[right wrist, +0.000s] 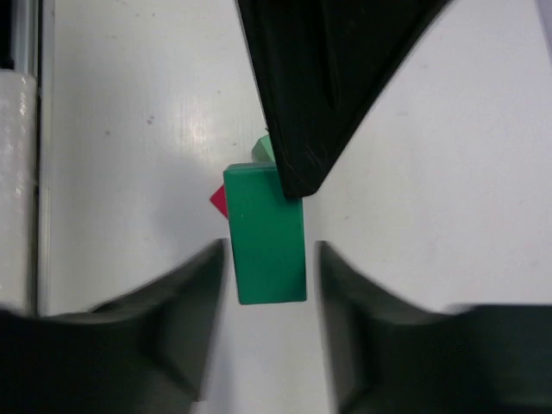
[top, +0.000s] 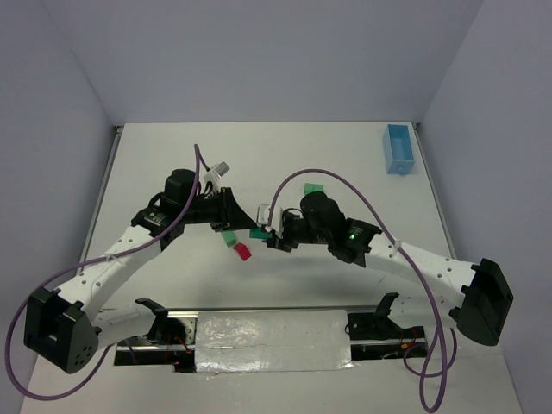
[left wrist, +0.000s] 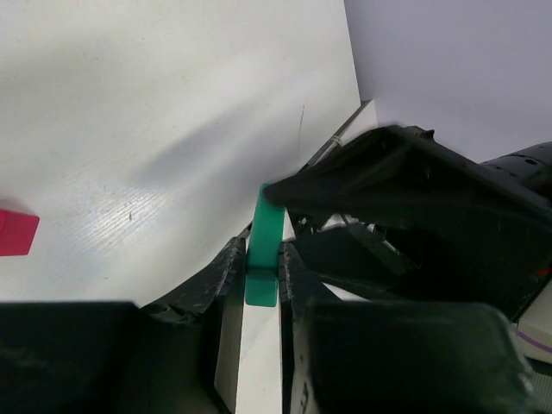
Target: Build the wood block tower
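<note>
left gripper [left wrist: 261, 266] clamped on green rectangular wood block [left wrist: 266, 222]; right gripper [right wrist: 269, 259] fingers spread, straddling the same green wood block [right wrist: 263, 216], gaps both sides; red wood wedge [top: 242, 251] near.

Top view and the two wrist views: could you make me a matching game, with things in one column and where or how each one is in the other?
Things:
1. red block
2. blue tray
3. left fingers
4. right fingers

Place or state:
A. open, the green block the left fingers hold between them with gaps either side
B. at the far right of the table
C. shut on a green block
D. lying loose on the table, near both arms' fingers

Pairs: 1-D, 2-B, 3-C, 4-A.
</note>
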Robot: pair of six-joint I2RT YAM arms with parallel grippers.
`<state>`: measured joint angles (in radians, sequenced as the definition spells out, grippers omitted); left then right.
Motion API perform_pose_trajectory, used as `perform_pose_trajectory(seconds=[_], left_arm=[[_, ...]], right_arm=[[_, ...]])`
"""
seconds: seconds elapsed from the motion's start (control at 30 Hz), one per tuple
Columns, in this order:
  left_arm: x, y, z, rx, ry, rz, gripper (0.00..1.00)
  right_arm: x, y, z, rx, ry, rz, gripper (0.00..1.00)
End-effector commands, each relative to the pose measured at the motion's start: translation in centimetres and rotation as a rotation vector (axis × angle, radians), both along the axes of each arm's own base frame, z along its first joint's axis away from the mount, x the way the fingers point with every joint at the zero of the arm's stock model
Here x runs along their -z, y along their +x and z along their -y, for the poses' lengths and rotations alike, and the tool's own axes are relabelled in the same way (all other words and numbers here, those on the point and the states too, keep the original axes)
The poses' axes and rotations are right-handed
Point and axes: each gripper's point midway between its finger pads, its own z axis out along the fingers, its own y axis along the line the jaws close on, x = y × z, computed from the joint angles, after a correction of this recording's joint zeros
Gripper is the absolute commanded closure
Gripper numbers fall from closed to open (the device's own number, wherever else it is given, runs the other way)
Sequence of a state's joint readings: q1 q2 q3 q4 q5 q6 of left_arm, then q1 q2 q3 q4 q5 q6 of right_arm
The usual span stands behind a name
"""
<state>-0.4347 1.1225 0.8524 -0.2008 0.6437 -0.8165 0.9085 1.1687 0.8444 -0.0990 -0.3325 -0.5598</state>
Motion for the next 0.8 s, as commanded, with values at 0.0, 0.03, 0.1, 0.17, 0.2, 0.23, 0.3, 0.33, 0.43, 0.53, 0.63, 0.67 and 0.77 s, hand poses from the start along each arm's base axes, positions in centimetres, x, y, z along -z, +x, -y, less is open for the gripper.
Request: perform_pose_trajectory(seconds=[0.0, 0.03, 0.1, 0.17, 0.2, 0.23, 0.3, 0.33, 0.43, 0.53, 0.63, 0.67, 0.77], left_arm=[[-2.1, 0.6, -0.1, -0.037, -0.034, 0.095, 1.00], [-2.2, 0.8, -0.3, -0.051, -0.029, 0.099, 1.00], [-2.3, 1.6, -0.8, -0.106, -0.008, 0.114, 1.00], [-2.2, 2.1, -1.2, -0.153, 0.002, 0.112, 1.00], [-2.1, 2.3, -1.3, -0.173, -0.001, 0.109, 1.00], [-2.5, 2.8, -1.4, -0.201, -0.010, 0.125, 1.00], [-2.7, 3.2, -1.7, -0.252, -0.026, 0.117, 1.00], [-2.8, 3.7, -2.0, -0.285, -0.028, 0.118, 1.00], [-3.8, 4.2, -2.0, -0.336, -0.084, 0.106, 1.00], [-4.4, 4.5, -1.7, -0.352, -0.126, 0.087, 1.00], [-5.2, 4.7, -1.5, -0.362, -0.172, 0.084, 1.00], [-5.4, 4.7, -1.5, -0.364, -0.180, 0.086, 1.00], [-5.8, 4.7, -1.5, -0.368, -0.181, 0.083, 1.00]], right_arm=[[-2.9, 1.9, 0.6, 0.101, 0.103, 0.046, 0.33], [-2.9, 2.5, 1.2, 0.129, 0.109, 0.035, 0.01], [-3.5, 2.5, 1.8, 0.144, 0.147, -0.001, 0.00], [-4.7, 3.3, 2.8, 0.201, 0.206, -0.010, 0.00], [-5.3, 3.7, 3.5, 0.268, 0.253, -0.043, 0.00], [-6.2, 4.5, 4.0, 0.333, 0.301, -0.057, 0.00], [-7.4, 6.4, 5.1, 0.549, 0.455, -0.257, 0.00], [-7.6, 7.2, 5.8, 0.668, 0.523, -0.352, 0.00], [-8.9, 4.1, 2.3, 0.468, 0.545, -0.618, 0.00], [-10.3, 4.6, 1.9, 0.520, 0.653, -0.661, 0.00], [-9.0, 5.6, 2.2, 0.747, 0.575, -0.598, 0.00], [-8.9, 5.8, 2.1, 0.775, 0.572, -0.596, 0.00], [-8.6, 5.5, 1.3, 0.780, 0.598, -0.650, 0.01]])
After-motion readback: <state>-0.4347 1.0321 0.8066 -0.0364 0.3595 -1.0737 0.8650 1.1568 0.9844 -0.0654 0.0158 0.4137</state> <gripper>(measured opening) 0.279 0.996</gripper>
